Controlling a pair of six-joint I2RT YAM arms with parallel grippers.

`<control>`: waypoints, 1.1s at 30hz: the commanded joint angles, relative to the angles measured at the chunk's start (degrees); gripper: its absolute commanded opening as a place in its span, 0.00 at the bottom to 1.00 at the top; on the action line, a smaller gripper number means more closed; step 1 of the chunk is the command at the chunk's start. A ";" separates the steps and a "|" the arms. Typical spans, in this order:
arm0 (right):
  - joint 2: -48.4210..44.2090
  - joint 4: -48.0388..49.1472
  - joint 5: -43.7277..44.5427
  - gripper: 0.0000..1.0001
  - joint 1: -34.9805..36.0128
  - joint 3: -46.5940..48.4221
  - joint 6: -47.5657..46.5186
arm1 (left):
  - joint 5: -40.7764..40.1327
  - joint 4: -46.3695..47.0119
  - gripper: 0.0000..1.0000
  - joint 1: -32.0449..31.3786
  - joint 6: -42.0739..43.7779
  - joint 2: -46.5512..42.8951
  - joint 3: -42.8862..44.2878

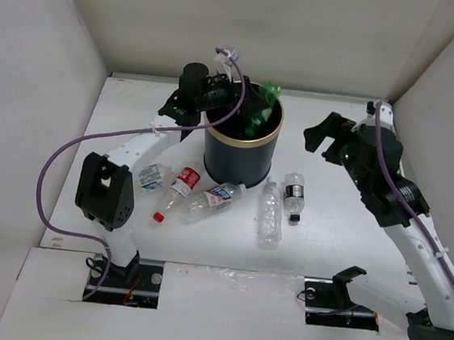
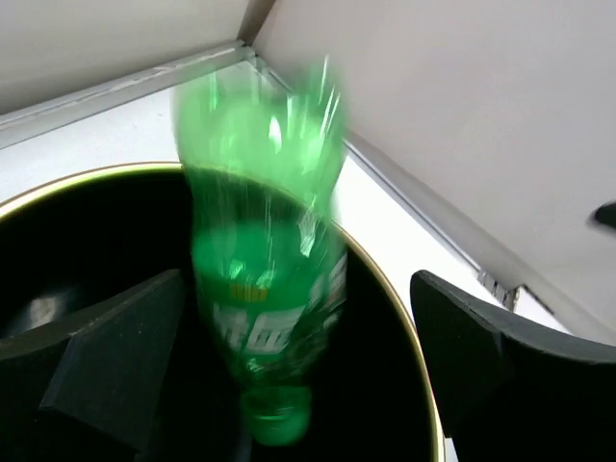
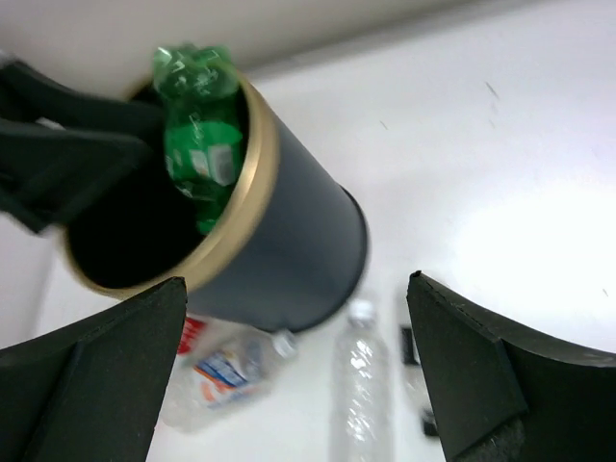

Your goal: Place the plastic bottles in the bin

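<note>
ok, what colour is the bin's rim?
Gold rim on the black bin; right wrist view shows it best.

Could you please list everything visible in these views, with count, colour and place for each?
bin: one, black with gold rim, table centre.
green bottle: one, green, blurred, cap-down in the bin's mouth.
red-label bottle: one, clear, red cap, lying front-left of bin.
blue-white-label bottles: two, clear, either side of the red-label one.
plain bottle: one, clear, front-right of bin.
dark-label bottle: one, clear, right of it.
table: one, white.
left gripper: black, open over the bin.
right gripper: black, open, empty, right of bin.
</note>
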 commanded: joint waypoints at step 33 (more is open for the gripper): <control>40.08 2.93 -6.85 0.69 -7.51 -13.59 2.27 | -23.02 -32.69 1.00 0.78 2.24 -37.87 0.99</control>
